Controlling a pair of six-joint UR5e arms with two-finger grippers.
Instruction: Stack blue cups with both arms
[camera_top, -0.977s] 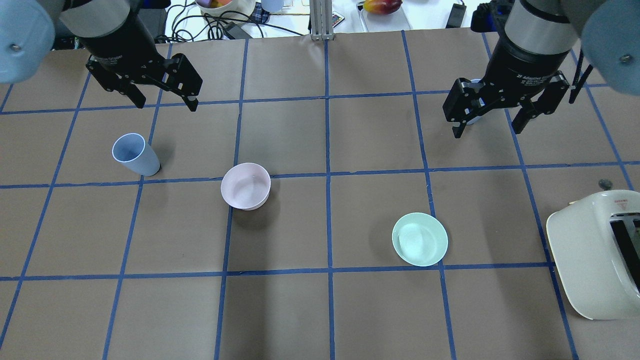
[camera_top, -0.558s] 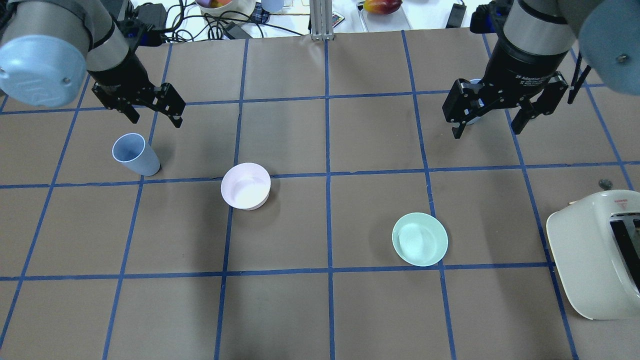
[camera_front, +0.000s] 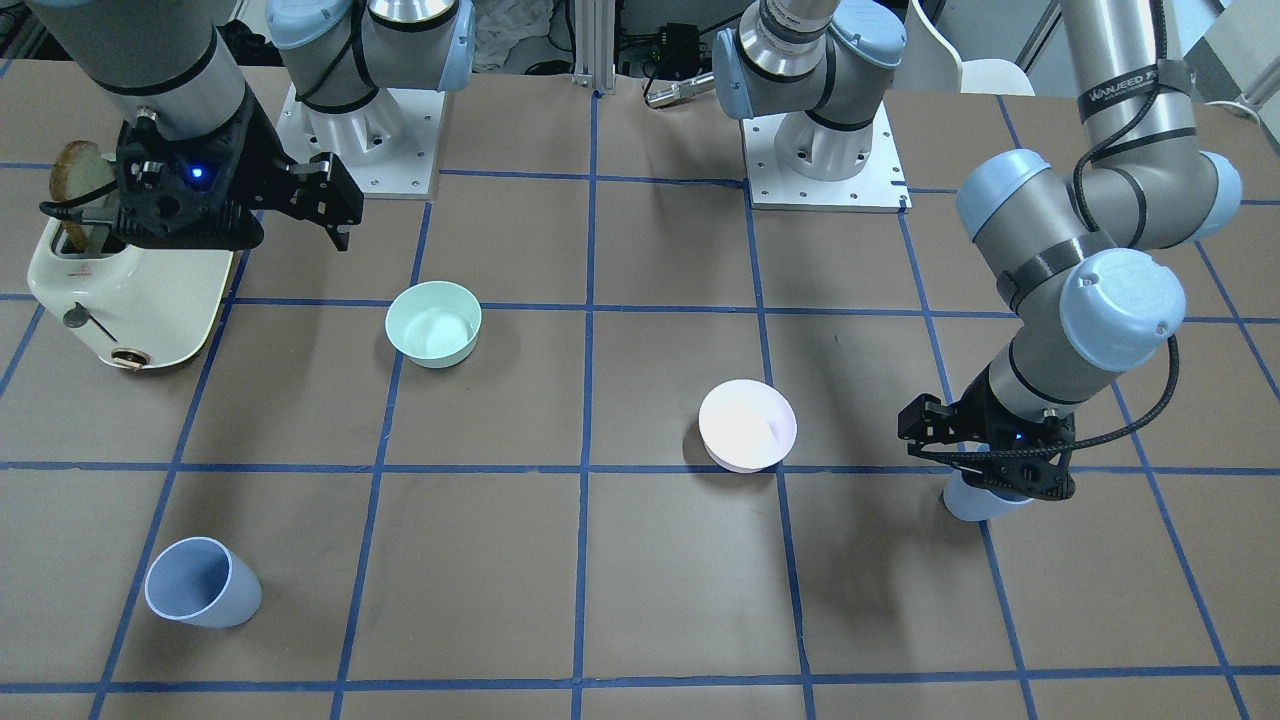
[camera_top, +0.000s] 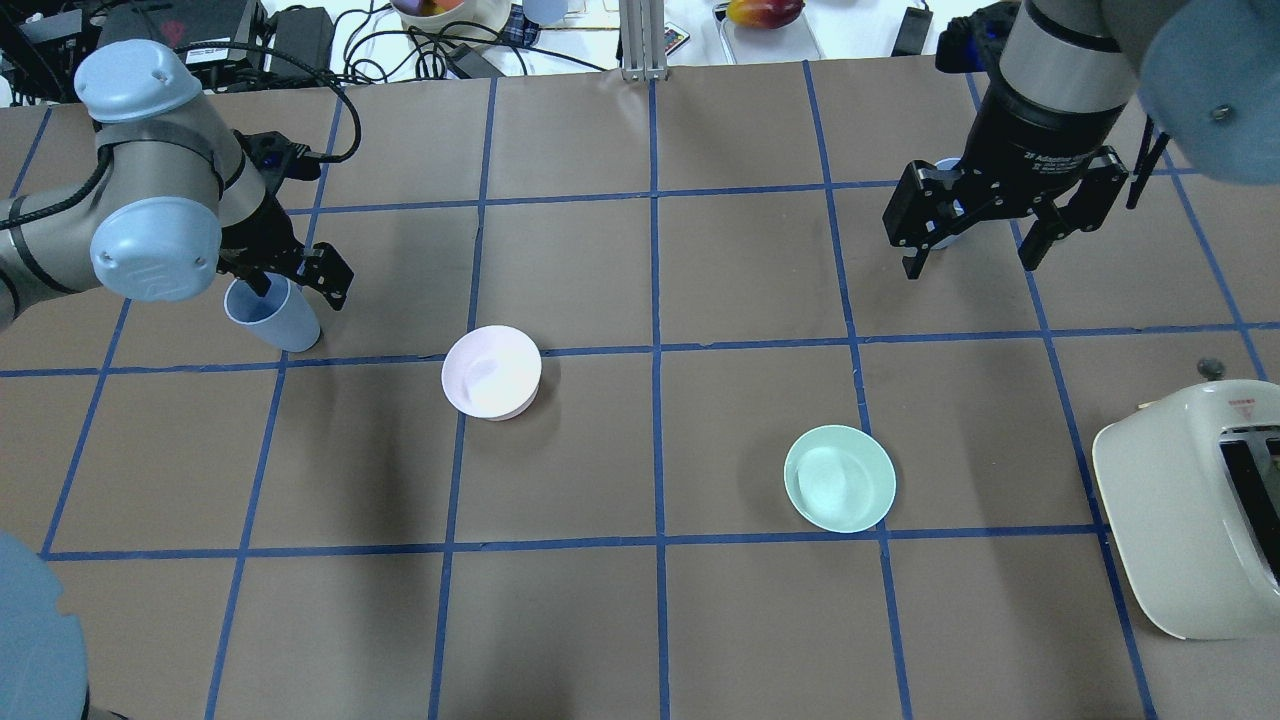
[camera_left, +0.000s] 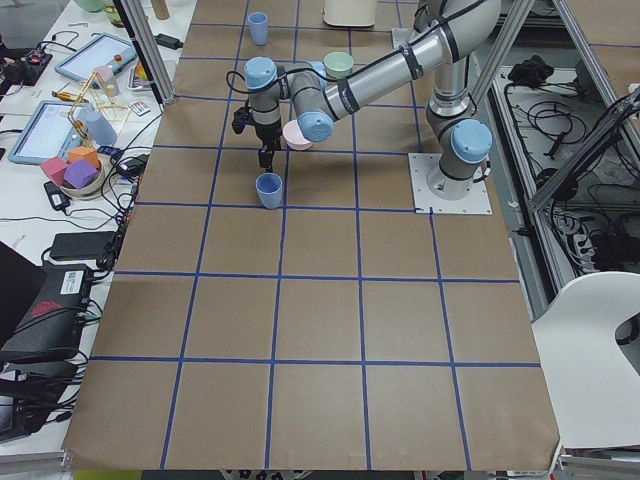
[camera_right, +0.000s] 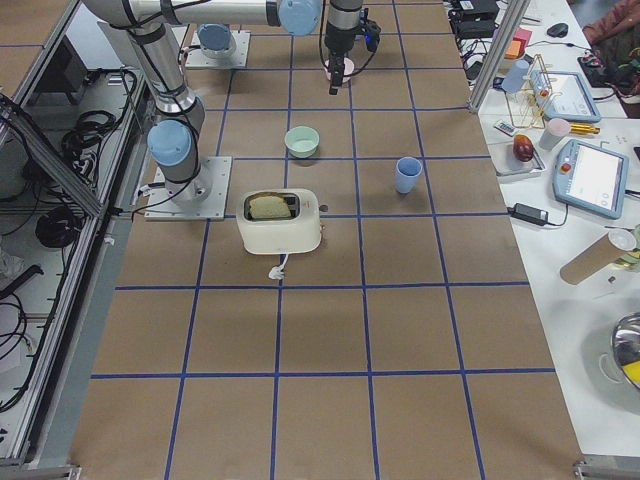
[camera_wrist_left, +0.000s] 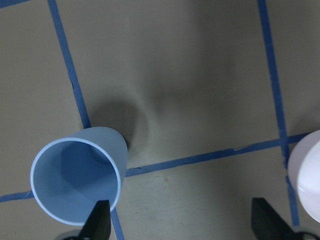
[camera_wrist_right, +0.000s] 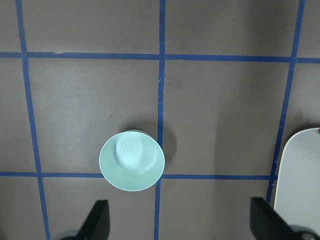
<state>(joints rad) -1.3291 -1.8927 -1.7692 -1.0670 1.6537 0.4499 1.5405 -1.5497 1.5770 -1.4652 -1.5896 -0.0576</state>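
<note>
One blue cup (camera_top: 275, 318) stands upright at the table's left; it also shows in the left wrist view (camera_wrist_left: 75, 182). My left gripper (camera_top: 300, 285) is open and low over it. One finger (camera_wrist_left: 97, 220) is at the cup's rim and the other (camera_wrist_left: 270, 220) is well clear, on the pink bowl's side. The second blue cup (camera_front: 200, 583) stands upright at the far right, largely hidden in the overhead view behind my right gripper (camera_top: 972, 262). That gripper is open, empty and held high above the table.
A pale pink bowl (camera_top: 492, 372) sits right of the left cup. A mint-green bowl (camera_top: 840, 478) sits right of centre and shows under the right wrist (camera_wrist_right: 132, 161). A cream toaster (camera_top: 1190, 510) holding bread stands at the near right edge.
My left arm has swung toward the robot's side and come down, bringing its open gripper onto the left cup's rim. The right arm has hardly moved.
</note>
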